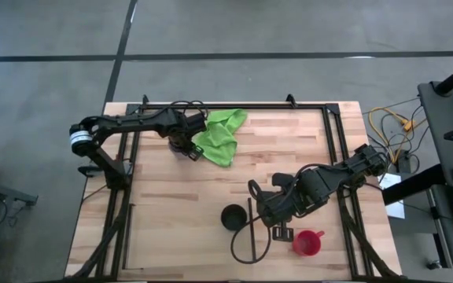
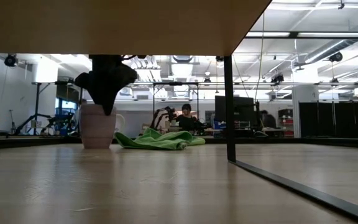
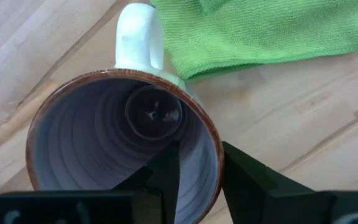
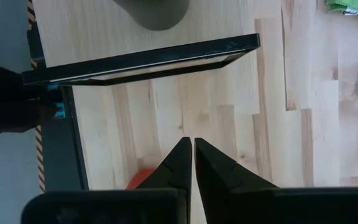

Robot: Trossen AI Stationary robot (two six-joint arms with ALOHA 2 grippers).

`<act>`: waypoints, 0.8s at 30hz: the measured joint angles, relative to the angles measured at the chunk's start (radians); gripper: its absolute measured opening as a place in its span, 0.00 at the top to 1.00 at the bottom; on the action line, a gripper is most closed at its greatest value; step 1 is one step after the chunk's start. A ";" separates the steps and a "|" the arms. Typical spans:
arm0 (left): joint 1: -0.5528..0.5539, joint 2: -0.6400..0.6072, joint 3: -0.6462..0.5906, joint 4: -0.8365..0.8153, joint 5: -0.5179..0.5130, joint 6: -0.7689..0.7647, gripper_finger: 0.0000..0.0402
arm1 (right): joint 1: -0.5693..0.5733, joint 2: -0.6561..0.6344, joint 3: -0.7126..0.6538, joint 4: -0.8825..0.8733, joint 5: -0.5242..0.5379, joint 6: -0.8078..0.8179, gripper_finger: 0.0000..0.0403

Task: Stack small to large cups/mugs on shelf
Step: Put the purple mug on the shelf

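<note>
Light butcher-block desk [image 1: 289, 157]. Left tool [image 3: 194, 180] clamped on rim of opaque pale pink cup with whitish handle [image 3: 104, 137], beside bright green cloth [image 1: 220, 135]. Right tool [image 4: 188, 163] closed, empty, near black handleless cup [image 1: 233, 217].

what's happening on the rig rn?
The left tool is at the pale pink cup, one finger inside and one outside the rim, beside the green cloth at the table's far side. The cup stands on the wood in the low view. The right tool is shut and empty, hovering over the table near the black cup and the red mug. No cups are stacked yet.
</note>
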 joint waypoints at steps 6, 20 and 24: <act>0.000 0.000 0.000 0.003 0.000 0.028 0.88 | 0.000 0.000 0.000 0.000 0.000 0.000 0.97; -0.003 0.000 0.010 -0.013 0.001 0.063 0.98 | 0.000 0.000 0.000 0.000 0.008 -0.026 0.97; -0.011 -0.003 0.042 -0.025 0.001 0.086 0.98 | 0.000 0.000 0.000 -0.001 0.024 -0.028 0.97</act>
